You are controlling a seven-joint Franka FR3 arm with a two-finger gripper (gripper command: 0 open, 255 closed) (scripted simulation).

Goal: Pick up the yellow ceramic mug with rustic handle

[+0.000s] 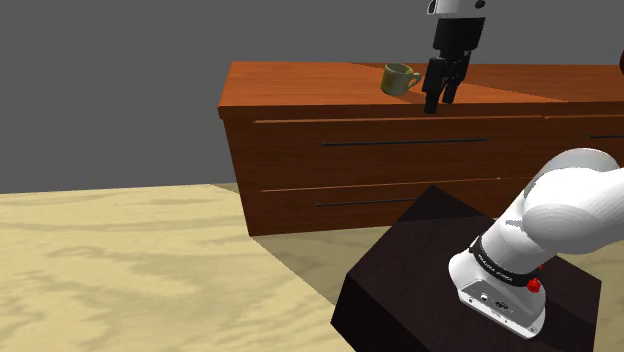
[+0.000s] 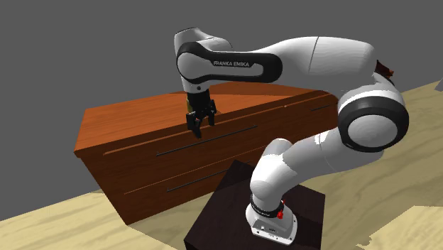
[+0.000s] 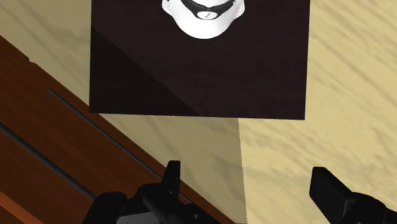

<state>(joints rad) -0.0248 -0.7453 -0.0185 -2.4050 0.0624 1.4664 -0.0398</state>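
Observation:
An olive-yellow mug (image 1: 400,78) stands on top of the wooden dresser (image 1: 300,90), its handle turned toward the shoulder view's right. My black gripper (image 1: 440,103) hangs just to the right of the mug in that view, near the dresser's front edge, fingers pointing down and apart with nothing between them. In the second exterior view the gripper (image 2: 203,128) hovers at the dresser's front edge above the drawers. In the wrist view the open gripper (image 3: 251,191) looks down past the drawer fronts (image 3: 38,146) to the floor.
The dresser (image 2: 135,153) has more than two long drawers with dark slit handles. My dark box stand (image 1: 420,260) sits close in front of it on a pale wood-grain floor (image 1: 120,270). A plain grey wall is behind.

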